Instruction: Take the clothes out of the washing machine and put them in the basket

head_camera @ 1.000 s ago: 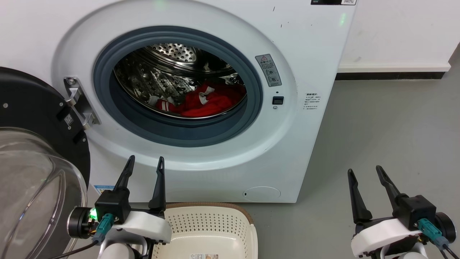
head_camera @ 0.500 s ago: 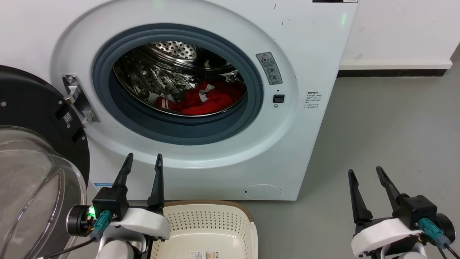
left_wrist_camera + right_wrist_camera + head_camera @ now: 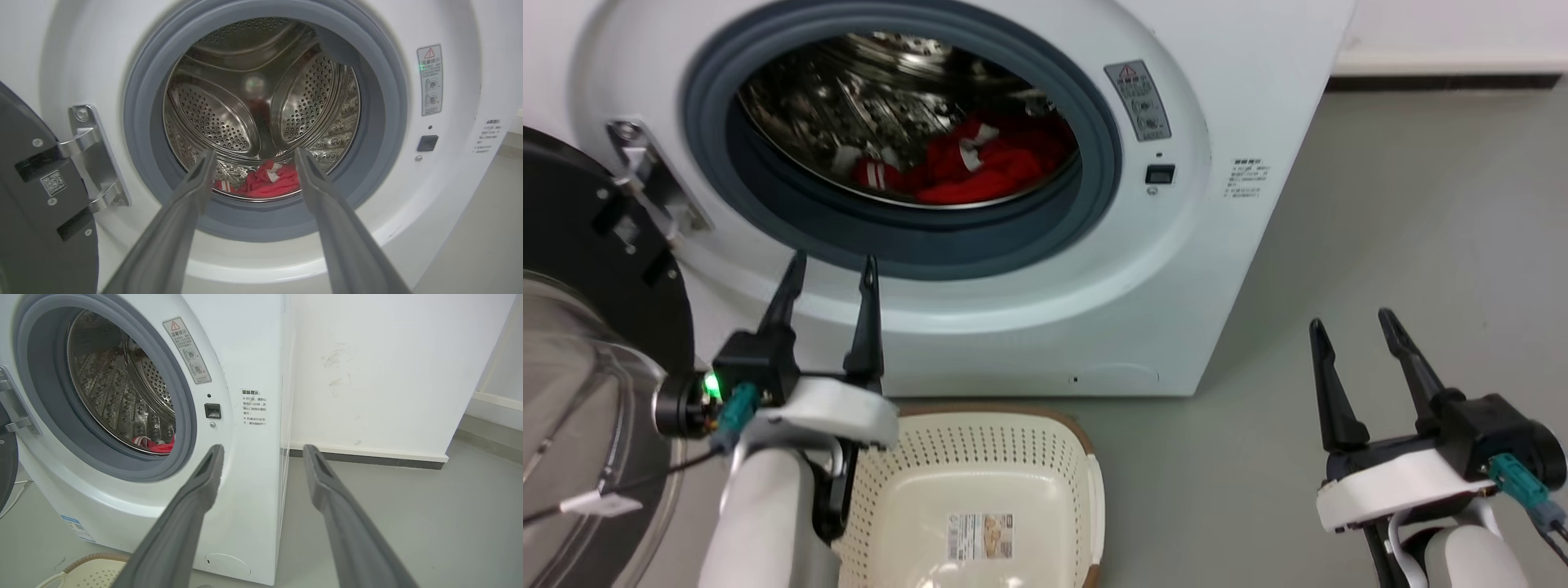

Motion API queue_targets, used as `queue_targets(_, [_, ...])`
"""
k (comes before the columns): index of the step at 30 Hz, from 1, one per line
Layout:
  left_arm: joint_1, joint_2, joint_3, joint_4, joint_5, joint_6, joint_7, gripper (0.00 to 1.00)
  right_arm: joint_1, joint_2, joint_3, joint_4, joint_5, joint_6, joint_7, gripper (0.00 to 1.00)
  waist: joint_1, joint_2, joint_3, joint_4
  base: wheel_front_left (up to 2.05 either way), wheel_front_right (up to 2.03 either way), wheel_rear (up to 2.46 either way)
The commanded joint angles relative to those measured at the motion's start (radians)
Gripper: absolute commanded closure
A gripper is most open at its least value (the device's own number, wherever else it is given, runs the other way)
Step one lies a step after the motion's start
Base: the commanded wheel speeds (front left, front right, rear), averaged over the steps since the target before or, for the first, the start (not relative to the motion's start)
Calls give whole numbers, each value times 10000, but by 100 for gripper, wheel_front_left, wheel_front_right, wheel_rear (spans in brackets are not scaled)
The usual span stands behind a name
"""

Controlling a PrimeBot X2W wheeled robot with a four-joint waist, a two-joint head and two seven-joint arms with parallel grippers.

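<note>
Floor: grey and smooth; white wall with dark skirting behind
Washing machine: white front-loader standing on the floor; door swung wide open on the robot's left, hanging from its metal hinge
Ring: grey rubber, runs round the mouth of the perforated steel drum
Clothes: red heap with a white striped cuff and a white tag, lying low in the drum, near its front lip
Basket: cream with brown rim, on the floor just before the machine's base; label sticker on its bottom in plain sight
Left hand: fingers apart, nothing between them; tips point up at the lower edge of the ring, outside the drum, above the basket's left rear corner
Left wrist view: red heap sits between the two fingers, well beyond their tips
Right hand: fingers apart, nothing between them; over bare floor to the right of the machine, well apart from the basket
</note>
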Motion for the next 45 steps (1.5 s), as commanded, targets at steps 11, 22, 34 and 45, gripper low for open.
queue_targets(11, [-2500, 594, 295, 1156, -23, -155, -24, 0, -881, -9, 341, -762, -36, -3, 65, 0, 0, 0, 2159, -715, 0, 0, 0])
queue_targets(22, [-5582, 1510, 125, 3273, 4, -368, -24, 0, -1853, -6, 581, -834, 241, -5, -199, 0, 0, 0, 3961, -1458, 0, 0, 0])
queue_targets(34, [-9189, 2590, -571, 6308, -199, -501, 1094, 0, -2498, -1, 1092, -390, 757, -3, -535, 0, 0, 0, 5208, -2400, 0, 0, 0])
queue_targets(45, [-11558, 3748, -2126, 7962, -1634, -511, 3977, 0, -2770, -3, 1653, -436, 1553, -5, -573, 0, 0, 0, 6230, -3482, 0, 0, 0])
